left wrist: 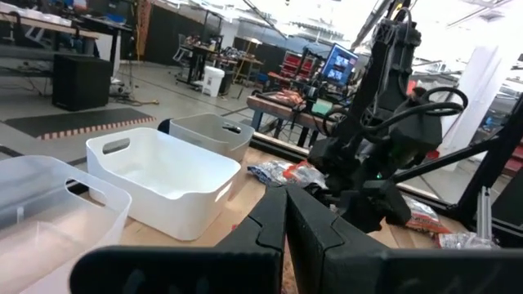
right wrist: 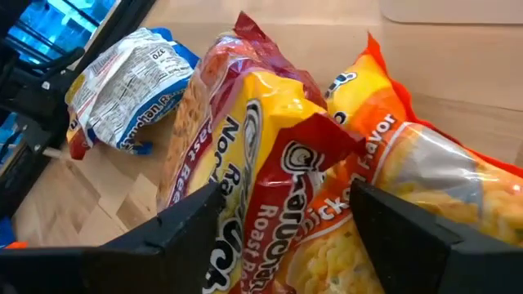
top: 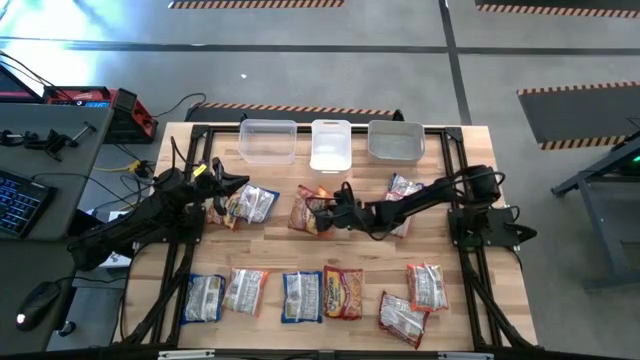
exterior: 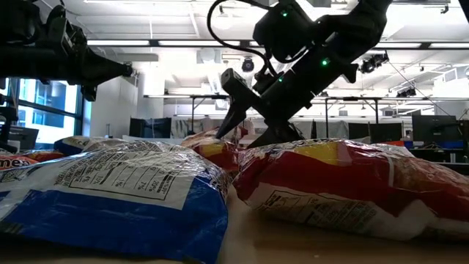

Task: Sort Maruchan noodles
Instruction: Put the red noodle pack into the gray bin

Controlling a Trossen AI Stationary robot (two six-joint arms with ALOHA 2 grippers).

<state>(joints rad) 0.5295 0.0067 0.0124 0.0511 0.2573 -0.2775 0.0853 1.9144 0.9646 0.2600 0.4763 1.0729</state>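
Observation:
Several Maruchan noodle packets lie flat on the wooden table (top: 470, 250). A red-and-yellow packet (right wrist: 282, 139) lies heaped with an orange one (right wrist: 425, 155) mid-table (top: 308, 212). A blue-and-white packet (right wrist: 122, 82) lies beyond them. My right gripper (right wrist: 286, 224) is open and slants down from the table's right side. Its fingers straddle the red-and-yellow packet's raised end. My left gripper (left wrist: 286, 224) is shut and level at the table's left (top: 238, 182), holding nothing. My right gripper has one finger (right wrist: 184, 224) on each side of the red-and-yellow packet's crumpled end (right wrist: 298, 163), coming slantwise from above and from the table's right. I cannot tell whether either finger touches this packet or the one beside it.
Three bins stand along the far edge: clear (top: 268, 140), white (top: 331, 145), grey (top: 396, 140). A row of packets lies near the front edge (top: 301, 297), more at the near right (top: 427, 285) and under the right arm (top: 403, 188). Black frame rails (top: 478, 290) border the table.

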